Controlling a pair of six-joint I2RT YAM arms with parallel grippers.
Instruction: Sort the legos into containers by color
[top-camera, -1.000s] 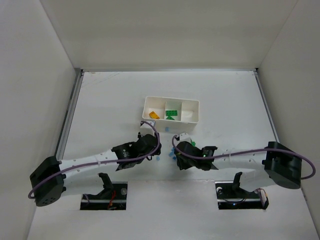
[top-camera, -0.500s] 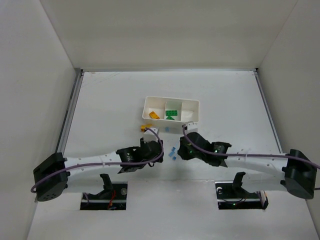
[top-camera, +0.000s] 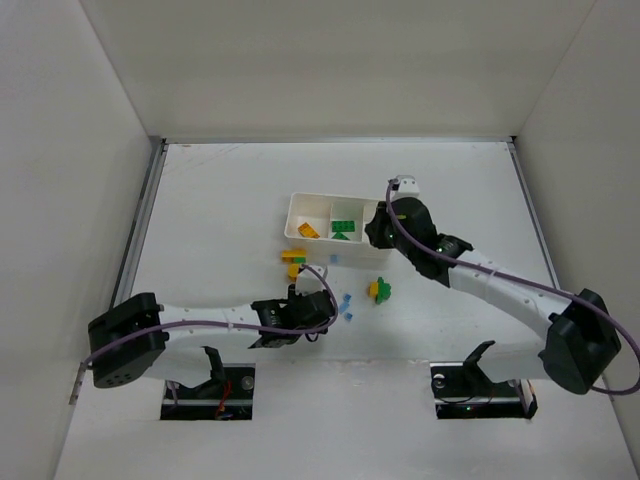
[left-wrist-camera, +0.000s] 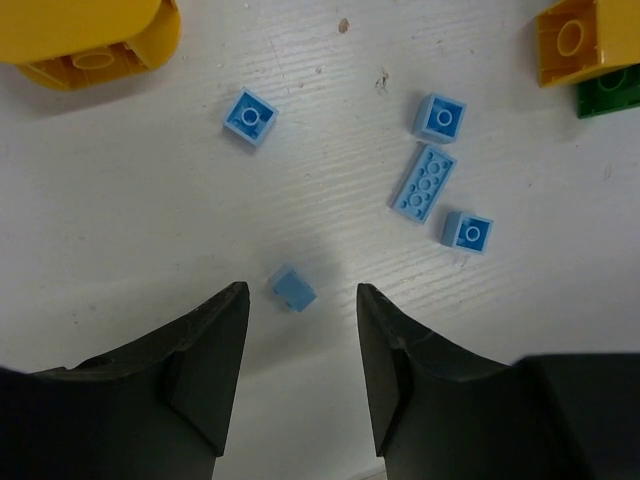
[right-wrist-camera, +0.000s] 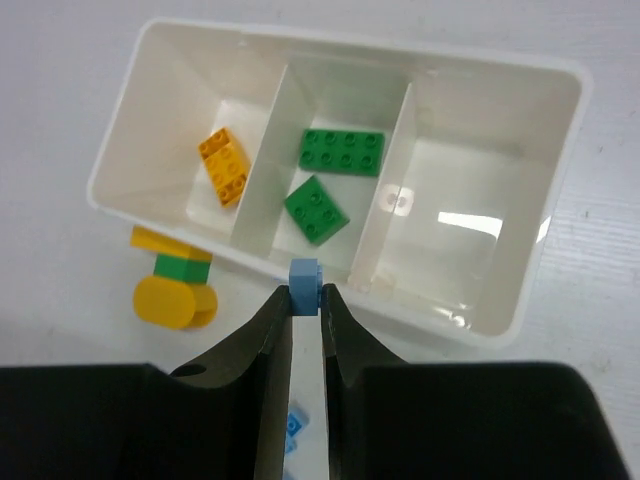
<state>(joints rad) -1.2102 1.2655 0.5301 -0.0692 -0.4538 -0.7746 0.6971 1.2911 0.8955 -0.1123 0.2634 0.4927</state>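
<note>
Right gripper (right-wrist-camera: 306, 298) farther up white table (top-camera: 220, 200)

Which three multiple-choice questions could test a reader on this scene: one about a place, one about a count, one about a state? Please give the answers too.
1. In which compartment of the tray do the green bricks lie?
A. the left compartment
B. the middle compartment
C. the right compartment

2. How many light blue bricks lie on the table in the left wrist view?
A. three
B. five
C. eight

3. What is the state of the right gripper?
A. shut on a light blue brick
B. open and empty
C. shut on a green brick

Answers:
1 B, since the right wrist view shows both green bricks there.
2 B, since five can be counted, one of them between the open fingers of the left gripper.
3 A, since its two fingers pinch the small blue brick.
</note>
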